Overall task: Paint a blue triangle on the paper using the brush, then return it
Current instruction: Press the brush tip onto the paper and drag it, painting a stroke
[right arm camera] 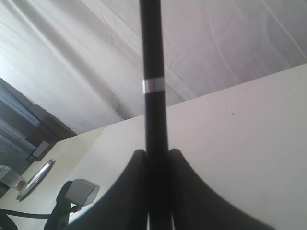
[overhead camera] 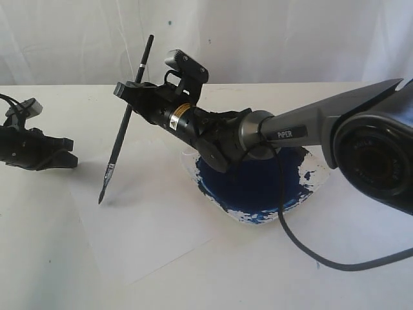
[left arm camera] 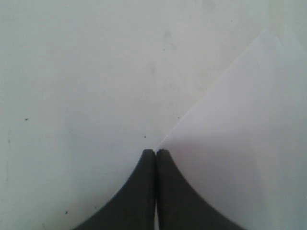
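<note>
My right gripper (overhead camera: 129, 93) has reached across to the left and is shut on the black-handled brush (overhead camera: 122, 126), which stands nearly upright. The bristle tip points down, just above or touching the white paper (overhead camera: 148, 226); I cannot tell which. In the right wrist view the brush handle (right arm camera: 153, 72) rises between the dark fingers (right arm camera: 129, 191), and its tip is hidden there. My left gripper (overhead camera: 68, 155) rests shut at the far left, holding nothing. In the left wrist view its tips (left arm camera: 156, 152) sit at an edge of the paper (left arm camera: 240, 143). No paint mark shows on the sheet.
A clear dish (overhead camera: 316, 181) smeared with blue paint sits on the table right of the paper, under the right arm. A black cable (overhead camera: 303, 248) loops over the dish's front rim onto the table. A white cloth backdrop (overhead camera: 290, 39) hangs behind.
</note>
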`<state>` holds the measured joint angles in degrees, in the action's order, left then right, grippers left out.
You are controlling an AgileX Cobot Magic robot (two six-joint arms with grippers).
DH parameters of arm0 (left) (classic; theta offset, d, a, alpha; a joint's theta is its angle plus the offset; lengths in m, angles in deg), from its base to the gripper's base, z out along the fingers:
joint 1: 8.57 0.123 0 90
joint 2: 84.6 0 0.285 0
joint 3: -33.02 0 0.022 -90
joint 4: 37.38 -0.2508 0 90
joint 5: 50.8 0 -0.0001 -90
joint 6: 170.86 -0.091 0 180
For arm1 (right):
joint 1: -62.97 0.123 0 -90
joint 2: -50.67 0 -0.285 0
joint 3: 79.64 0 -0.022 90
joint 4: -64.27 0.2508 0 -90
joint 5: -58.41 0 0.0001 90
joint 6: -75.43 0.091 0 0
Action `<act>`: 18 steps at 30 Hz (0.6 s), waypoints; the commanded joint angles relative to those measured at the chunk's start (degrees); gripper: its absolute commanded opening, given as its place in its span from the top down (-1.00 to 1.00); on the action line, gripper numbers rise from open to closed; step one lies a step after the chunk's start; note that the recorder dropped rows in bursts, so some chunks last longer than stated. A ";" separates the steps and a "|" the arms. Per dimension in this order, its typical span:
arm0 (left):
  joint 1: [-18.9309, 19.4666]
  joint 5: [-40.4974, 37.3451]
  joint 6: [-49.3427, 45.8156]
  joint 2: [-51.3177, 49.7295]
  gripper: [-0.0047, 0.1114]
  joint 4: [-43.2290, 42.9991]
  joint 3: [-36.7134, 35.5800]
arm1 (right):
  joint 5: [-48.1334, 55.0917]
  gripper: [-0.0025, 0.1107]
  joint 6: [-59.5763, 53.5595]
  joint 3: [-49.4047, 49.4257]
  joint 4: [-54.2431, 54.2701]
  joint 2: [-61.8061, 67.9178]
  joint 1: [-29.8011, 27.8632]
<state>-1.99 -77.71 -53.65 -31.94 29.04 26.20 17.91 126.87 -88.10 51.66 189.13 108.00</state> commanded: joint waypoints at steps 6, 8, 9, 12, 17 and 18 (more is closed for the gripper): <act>0.03 -1.17 -0.17 0.19 0.92 0.80 -0.67 | 0.21 0.96 0.40 -0.51 0.36 0.72 1.60; 0.03 -1.17 -0.17 0.19 0.92 0.80 -0.67 | 0.21 0.96 0.23 -0.51 0.36 0.72 1.60; 0.03 -1.17 -0.17 0.19 0.92 0.80 -0.67 | 0.21 0.96 0.11 -0.51 0.36 0.72 1.60; 0.03 -1.17 -0.17 0.19 0.92 0.80 -0.67 | 0.46 0.96 -1.39 -0.51 0.36 0.72 1.60; 0.03 -1.17 -0.17 0.19 0.92 0.80 -0.67 | 0.75 0.96 -7.32 -0.51 4.16 0.78 1.60; 0.03 -1.17 -0.17 0.19 0.92 0.80 -0.67 | 0.75 0.96 -8.61 -0.51 5.77 0.78 1.60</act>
<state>-1.99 -77.71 -53.76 -31.94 29.15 26.20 18.54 121.38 -88.44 54.65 190.01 109.63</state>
